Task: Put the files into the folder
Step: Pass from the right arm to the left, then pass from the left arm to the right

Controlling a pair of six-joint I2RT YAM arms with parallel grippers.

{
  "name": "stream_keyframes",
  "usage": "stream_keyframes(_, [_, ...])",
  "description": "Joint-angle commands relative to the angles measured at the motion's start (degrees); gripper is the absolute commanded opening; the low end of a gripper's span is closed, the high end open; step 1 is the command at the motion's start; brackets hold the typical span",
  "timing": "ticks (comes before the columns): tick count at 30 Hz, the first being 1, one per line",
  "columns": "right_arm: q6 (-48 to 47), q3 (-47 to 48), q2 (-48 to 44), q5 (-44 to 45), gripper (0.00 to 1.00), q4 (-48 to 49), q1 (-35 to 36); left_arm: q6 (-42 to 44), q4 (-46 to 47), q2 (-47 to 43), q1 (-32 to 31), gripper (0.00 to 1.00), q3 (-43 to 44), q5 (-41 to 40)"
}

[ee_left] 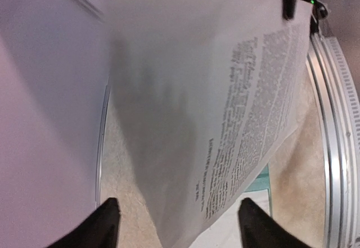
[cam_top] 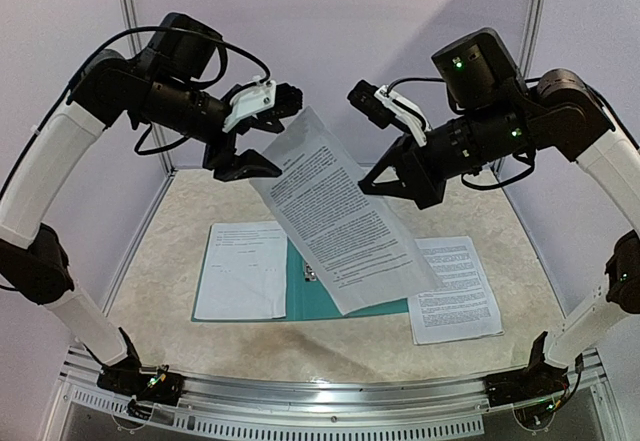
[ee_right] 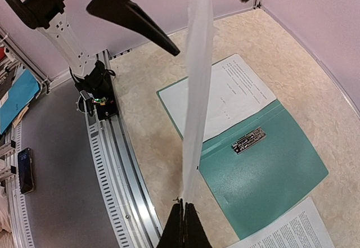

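One of the files, a white printed sheet (cam_top: 335, 211), hangs tilted in the air above the table. My right gripper (cam_top: 372, 183) is shut on its right edge; in the right wrist view the sheet (ee_right: 197, 90) stands edge-on, rising from the closed fingertips (ee_right: 184, 225). My left gripper (cam_top: 285, 133) is open at the sheet's upper left corner, its fingers on either side of the paper (ee_left: 225, 107) without pinching it. The teal folder (cam_top: 300, 296) lies open below, with a silver clip (ee_right: 249, 140) on its right cover and another sheet (cam_top: 243, 271) on its left cover.
A third printed sheet (cam_top: 455, 289) lies on the table just right of the folder. The left arm's base (ee_right: 95, 90) and a metal rail (ee_right: 118, 163) run along the near edge. White partition walls close in the back and sides.
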Motion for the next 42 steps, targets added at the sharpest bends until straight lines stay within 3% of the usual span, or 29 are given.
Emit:
stream_keyframes(1, [-0.5,-2.1,-2.3,0.5,0.00,1.7,0.3,-0.1,-5.4,1.0,-0.3,0.55,0.9,9.2])
stream_keyframes(5, [-0.6,-3.6,-3.1,0.5,0.00,2.8,0.3,0.9,-10.3,0.0,-1.7,0.03,1.0,14.5])
stream_keyframes(9, [-1.0,-4.4,-3.3,1.9,0.03,2.6,0.4,0.0,-12.1,-1.1,-2.6,0.00,0.8,11.1])
stream_keyframes(11, [-1.3,-5.6,-3.3,4.4,0.40,2.5,0.4,-0.4,-12.6,-1.7,-2.8,0.00,0.6,9.4])
stream_keyframes(12, [-1.5,-6.3,-3.1,5.0,0.49,2.4,0.4,-0.4,-13.2,-1.9,-3.0,0.00,0.5,8.7])
stream_keyframes(15, [-2.7,-6.3,-1.2,7.0,0.66,1.8,0.3,0.6,-15.0,-2.3,-4.5,0.00,-0.3,6.6])
stream_keyframes(17, [-2.9,-5.2,0.4,10.2,0.68,0.9,0.3,1.2,-16.5,-2.2,-5.7,0.00,-0.3,5.9])
stream_keyframes(20, [-2.9,-4.2,2.4,13.0,0.65,0.8,0.3,1.7,-17.8,-2.3,-6.7,0.00,0.1,5.3])
stream_keyframes(22, [-2.9,-4.3,2.6,13.1,0.58,1.4,0.3,2.2,-18.3,-2.3,-7.1,0.00,-0.2,4.4])
stream_keyframes(25, [-4.8,-4.4,2.5,13.1,0.34,2.1,0.4,2.5,-18.8,-2.2,-7.3,0.00,-0.6,3.1])
stream_keyframes(28, [-4.9,-4.6,2.5,11.7,0.04,2.7,0.3,2.3,-19.2,-2.1,-7.4,0.00,-0.8,2.1])
stream_keyframes(29, [-4.8,-4.7,2.7,11.8,0.00,2.9,0.4,1.9,-18.9,-2.1,-7.5,0.00,-0.9,1.3])
stream_keyframes(30, [-4.6,-5.2,2.7,12.5,0.00,3.4,0.3,1.0,-18.4,-2.1,-7.5,0.09,-0.9,-0.2])
stream_keyframes(33, [-2.3,-8.1,2.8,15.1,0.00,7.0,-0.7,-1.1,-16.9,-2.6,-7.1,0.96,-1.2,-6.7])
stream_keyframes(37, [3.3,-13.2,3.1,10.2,0.00,16.2,-6.2,-2.7,-14.7,-5.2,-2.3,1.00,-3.9,-13.4])
stream_keyframes(42, [12.8,-19.6,6.4,-0.9,0.00,33.0,-13.1,-2.5,-11.6,-9.9,14.2,1.00,-12.8,-16.6])
